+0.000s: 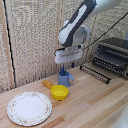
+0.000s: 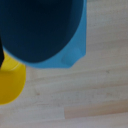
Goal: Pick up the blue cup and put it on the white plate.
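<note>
On the table [image 1: 95, 107], the plate [image 1: 29, 108] lies flat at the exterior view's left with nothing seen on it; from the cup [image 1: 64, 78] it sits at about 8 o'clock, well apart. The yellow bowl [image 1: 59, 92] stands between — just beside the cup at its 7 o'clock, nothing seen in it. The gripper [image 1: 67, 65] is directly above the upright cup, fingertips at its rim; the cup is not clamped — the wrist view shows the cup's dark-blue inside, though the cup's contents are unknown, with the yellow bowl and the table beside it.
</note>
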